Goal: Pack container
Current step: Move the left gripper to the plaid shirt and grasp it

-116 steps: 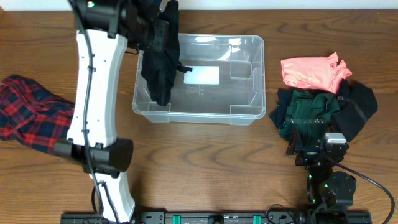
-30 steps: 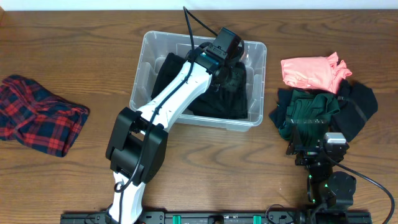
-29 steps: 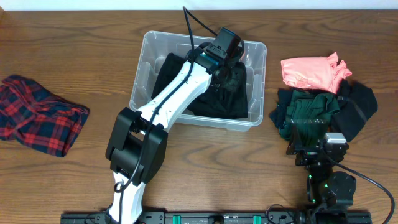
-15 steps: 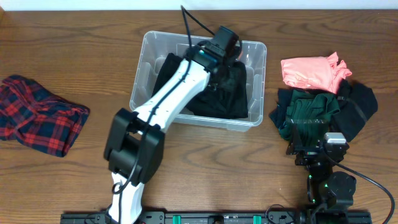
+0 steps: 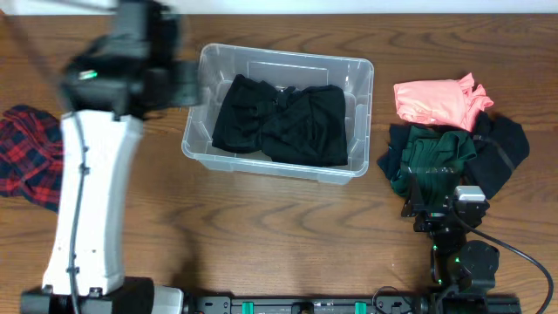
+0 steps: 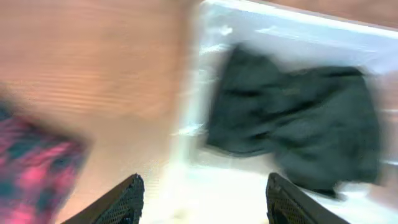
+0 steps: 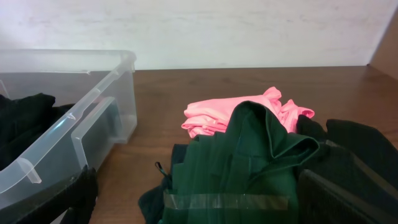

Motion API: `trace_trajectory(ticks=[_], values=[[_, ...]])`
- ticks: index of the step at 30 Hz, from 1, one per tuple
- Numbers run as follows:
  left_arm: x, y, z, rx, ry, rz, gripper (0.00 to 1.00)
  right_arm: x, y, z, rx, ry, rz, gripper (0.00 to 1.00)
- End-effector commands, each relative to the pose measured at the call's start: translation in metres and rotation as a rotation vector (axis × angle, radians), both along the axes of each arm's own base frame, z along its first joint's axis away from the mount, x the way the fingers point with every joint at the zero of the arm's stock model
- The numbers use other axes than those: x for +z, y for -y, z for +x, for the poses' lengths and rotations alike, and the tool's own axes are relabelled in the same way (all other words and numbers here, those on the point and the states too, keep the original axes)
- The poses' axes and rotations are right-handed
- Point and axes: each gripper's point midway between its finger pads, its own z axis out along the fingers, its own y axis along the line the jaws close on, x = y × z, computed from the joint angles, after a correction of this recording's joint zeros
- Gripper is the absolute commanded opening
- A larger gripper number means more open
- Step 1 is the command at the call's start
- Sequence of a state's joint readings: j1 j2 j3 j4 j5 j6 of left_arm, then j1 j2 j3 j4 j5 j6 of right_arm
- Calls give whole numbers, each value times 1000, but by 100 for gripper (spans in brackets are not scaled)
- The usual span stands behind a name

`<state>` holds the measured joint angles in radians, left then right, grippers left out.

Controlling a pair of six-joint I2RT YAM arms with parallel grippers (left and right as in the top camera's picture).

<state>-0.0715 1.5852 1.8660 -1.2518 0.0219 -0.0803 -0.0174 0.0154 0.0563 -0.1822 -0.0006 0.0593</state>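
The clear container [image 5: 195, 142] stands at the table's middle back, with a black garment [image 5: 283, 122] lying loose inside it. In the blurred left wrist view the container [image 6: 261, 25] and the black garment [image 6: 292, 112] lie ahead. My left gripper [image 5: 181, 84] hangs by the container's left wall; its fingers [image 6: 127, 199] stand apart with nothing between them, so it is open. My right gripper [image 5: 445, 208] is held in the air at the near edge of a green garment [image 5: 432, 157], open wide, with the green garment [image 7: 249, 168] in view between its fingers.
A red plaid cloth [image 5: 30, 161] lies at the far left, partly under my left arm. A pink garment [image 5: 436, 100] and a black garment [image 5: 504, 146] lie beside the green one at the right. The container's right wall [image 7: 81, 118] shows in the right wrist view.
My left arm has pulled out of the container and swung left, its gripper opening. The black garment has stayed inside. The right arm has not moved.
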Motion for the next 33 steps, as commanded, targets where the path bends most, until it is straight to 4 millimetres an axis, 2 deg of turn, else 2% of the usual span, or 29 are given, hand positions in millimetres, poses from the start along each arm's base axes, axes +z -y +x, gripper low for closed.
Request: trace_trajectory(ticks=[1, 6, 11, 18, 21, 28, 33], values=[[-25, -60, -10, 142, -118, 87, 64, -1, 3, 0, -15, 0, 2, 99], [-63, -110, -27, 283, -254, 70, 64, -1, 3, 0, -15, 0, 2, 99], [-104, -140, -31, 358, -367, 76, 64, -1, 3, 0, -15, 0, 2, 99], [-155, -181, -33, 416, -529, 257, 64, -1, 3, 0, -15, 0, 2, 99], [-176, -191, -32, 425, -593, 305, 64, -1, 3, 0, -15, 0, 2, 99], [-232, -197, -19, 412, -666, 307, 64, -1, 3, 0, -15, 0, 2, 99], [-258, -199, -12, 410, -680, 307, 69, -1, 3, 0, -15, 0, 2, 99]])
